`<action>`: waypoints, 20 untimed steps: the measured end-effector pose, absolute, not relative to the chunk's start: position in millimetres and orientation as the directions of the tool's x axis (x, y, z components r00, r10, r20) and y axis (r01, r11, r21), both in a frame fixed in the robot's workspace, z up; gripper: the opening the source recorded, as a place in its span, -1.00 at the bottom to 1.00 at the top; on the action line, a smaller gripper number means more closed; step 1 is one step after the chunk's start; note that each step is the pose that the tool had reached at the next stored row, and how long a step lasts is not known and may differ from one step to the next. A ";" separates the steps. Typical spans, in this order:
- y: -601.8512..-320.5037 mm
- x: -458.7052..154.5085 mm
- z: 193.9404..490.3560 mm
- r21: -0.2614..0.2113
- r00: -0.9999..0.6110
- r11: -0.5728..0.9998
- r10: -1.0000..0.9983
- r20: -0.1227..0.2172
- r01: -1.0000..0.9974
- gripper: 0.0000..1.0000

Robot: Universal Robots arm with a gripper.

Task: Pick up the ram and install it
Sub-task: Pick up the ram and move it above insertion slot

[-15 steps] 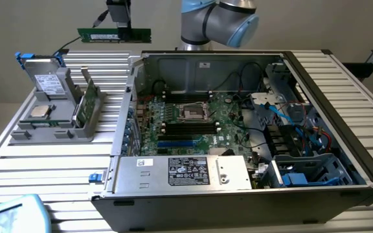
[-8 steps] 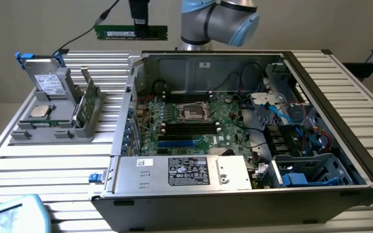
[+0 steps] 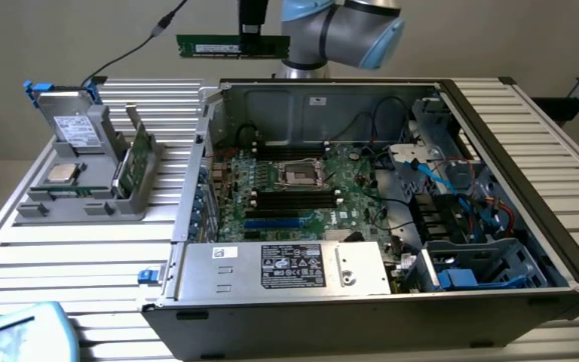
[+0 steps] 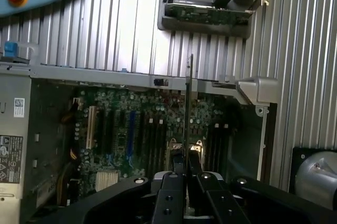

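1. Transport is the step in hand, as we judge it: the ram (image 3: 231,47) is lifted clear and not yet seated.
2. We see the pincer (image 3: 253,33) clenched on the ram's upper edge, off-centre toward the exterior view's right. The stick hangs level, its long side horizontal.
3. The ram hangs high over the open computer case (image 3: 300,113), in line with the processor socket. It is well apart from the motherboard (image 3: 300,188) below.
4. In the wrist view the ram shows edge-on, a thin line running out from between the fingers (image 4: 171,182). That line lies roughly parallel to the black memory slots (image 4: 158,140) on the board beyond it.
5. Seating, we judge, calls for the stick's lower edge to be centred over one empty slot. The stick must be kept upright and pressed straight down with even force along its length.
6. We cannot tell whether the notch matches the slot's key, so that wants checking before any push.
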State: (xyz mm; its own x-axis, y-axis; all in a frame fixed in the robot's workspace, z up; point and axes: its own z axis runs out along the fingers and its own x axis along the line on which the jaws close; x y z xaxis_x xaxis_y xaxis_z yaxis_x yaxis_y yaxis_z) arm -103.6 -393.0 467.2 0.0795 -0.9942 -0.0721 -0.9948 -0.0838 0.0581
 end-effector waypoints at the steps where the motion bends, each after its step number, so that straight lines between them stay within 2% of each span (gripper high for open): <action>1: -393.0 -99.8 467.6 0.058 0.079 -0.084 -0.994 -0.072 -0.995 -0.73; 20: -393.5 -39.1 475.0 0.058 0.080 -0.084 -0.994 -0.072 -0.995 -0.73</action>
State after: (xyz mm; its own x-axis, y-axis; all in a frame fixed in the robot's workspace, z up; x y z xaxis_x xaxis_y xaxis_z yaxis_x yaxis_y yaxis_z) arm -39.1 -393.5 475.0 0.0795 -0.9942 -0.0723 -0.9948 -0.0838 0.0580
